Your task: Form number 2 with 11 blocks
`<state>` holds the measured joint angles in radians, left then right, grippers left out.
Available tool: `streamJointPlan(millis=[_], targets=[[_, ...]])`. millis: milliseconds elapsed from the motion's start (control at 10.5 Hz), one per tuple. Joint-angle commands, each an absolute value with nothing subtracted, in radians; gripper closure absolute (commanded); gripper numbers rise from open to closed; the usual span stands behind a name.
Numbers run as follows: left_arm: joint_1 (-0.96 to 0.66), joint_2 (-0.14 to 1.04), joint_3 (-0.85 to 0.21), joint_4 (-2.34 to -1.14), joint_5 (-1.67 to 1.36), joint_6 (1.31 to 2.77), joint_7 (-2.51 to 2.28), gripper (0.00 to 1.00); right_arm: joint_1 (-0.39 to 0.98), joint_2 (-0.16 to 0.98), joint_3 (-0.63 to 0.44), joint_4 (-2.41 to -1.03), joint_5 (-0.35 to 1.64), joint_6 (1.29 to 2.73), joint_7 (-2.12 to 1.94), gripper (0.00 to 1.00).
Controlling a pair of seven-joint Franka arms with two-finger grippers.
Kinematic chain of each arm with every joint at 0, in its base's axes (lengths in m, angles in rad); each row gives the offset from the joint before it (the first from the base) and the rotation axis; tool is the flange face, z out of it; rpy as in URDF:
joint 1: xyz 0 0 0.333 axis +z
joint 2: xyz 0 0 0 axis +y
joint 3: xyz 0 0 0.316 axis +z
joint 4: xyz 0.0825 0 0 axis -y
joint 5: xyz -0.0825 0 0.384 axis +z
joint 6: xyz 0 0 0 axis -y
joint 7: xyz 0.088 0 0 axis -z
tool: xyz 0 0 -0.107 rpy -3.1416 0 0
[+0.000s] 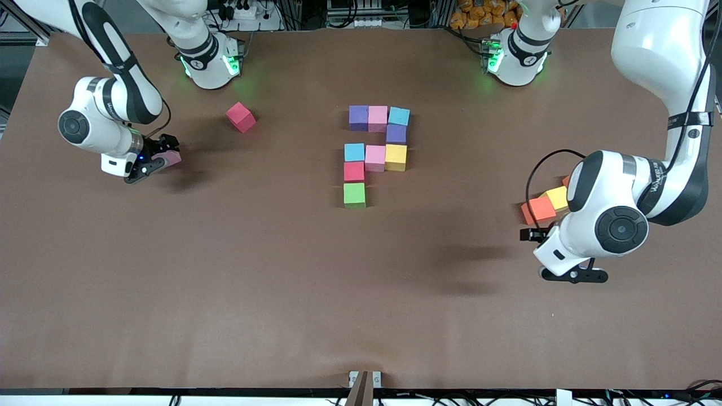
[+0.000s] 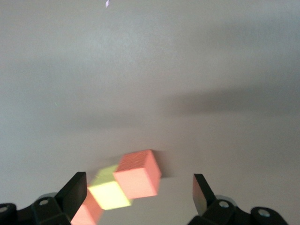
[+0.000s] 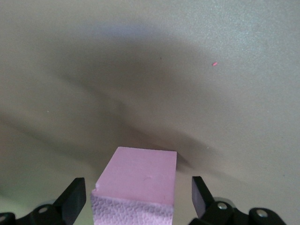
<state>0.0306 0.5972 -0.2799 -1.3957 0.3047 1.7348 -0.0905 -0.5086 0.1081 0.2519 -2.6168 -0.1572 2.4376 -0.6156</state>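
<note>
- Table point(image 1: 225, 293): brown, bearing every block.
- Left arm point(image 1: 615, 214): hangs at its own end of the table. Left end effector point(image 2: 140, 199) over three loose blocks, fingers point(image 2: 75, 192) apart, nothing between them.
- Right arm point(image 1: 107, 118): low at its own end. Right end effector point(image 3: 136, 199) fingers point(image 3: 74, 196) spread wide, one each side of a pink block point(image 3: 138, 180); gaps show both sides, no contact seen.
- Part-built 2 point(image 1: 375, 152), mid-table: nine blocks touching. Farthest row purple, pink, light blue; purple below the blue; next row light blue, pink, yellow; then red, then green point(image 1: 354, 195) nearest the camera.
- Loose blocks by the left arm: orange point(image 1: 538, 210), yellow point(image 1: 556, 197), a third mostly hidden.
- Lone red block point(image 1: 241, 117): near the right arm's base, well apart from the 2.
</note>
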Motion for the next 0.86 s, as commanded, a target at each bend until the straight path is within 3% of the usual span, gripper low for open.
streamJointPlan(millis=[0,96,191,287,478,765], targets=[[0.073,0.562,-0.295,-1.434,0.331,1.736,0.140,0.00,-0.546,0.098,0.261,-2.645,-0.166,2.451,-0.620,0.00],[0.081,0.545,-0.295,-1.457,0.330,1.768,0.234,0.00,-0.548,0.098,0.261,-2.645,-0.166,2.451,-0.620,0.00],[0.113,0.508,-0.296,-1.517,0.322,1.807,0.265,0.00,-0.554,0.100,0.261,-2.645,-0.166,2.451,-0.620,0.40],[0.159,0.450,-0.339,-1.610,0.313,1.869,0.279,0.00,-0.563,0.104,0.261,-2.645,-0.166,2.451,-0.620,0.99],[0.317,0.365,-0.496,-1.774,0.308,2.015,0.278,0.00,-0.572,0.109,0.261,-2.643,-0.166,2.448,-0.621,1.00],[0.345,0.380,-0.525,-1.828,0.308,2.019,0.278,0.00,-0.542,0.062,0.276,-2.622,-0.167,2.389,-0.630,1.00]])
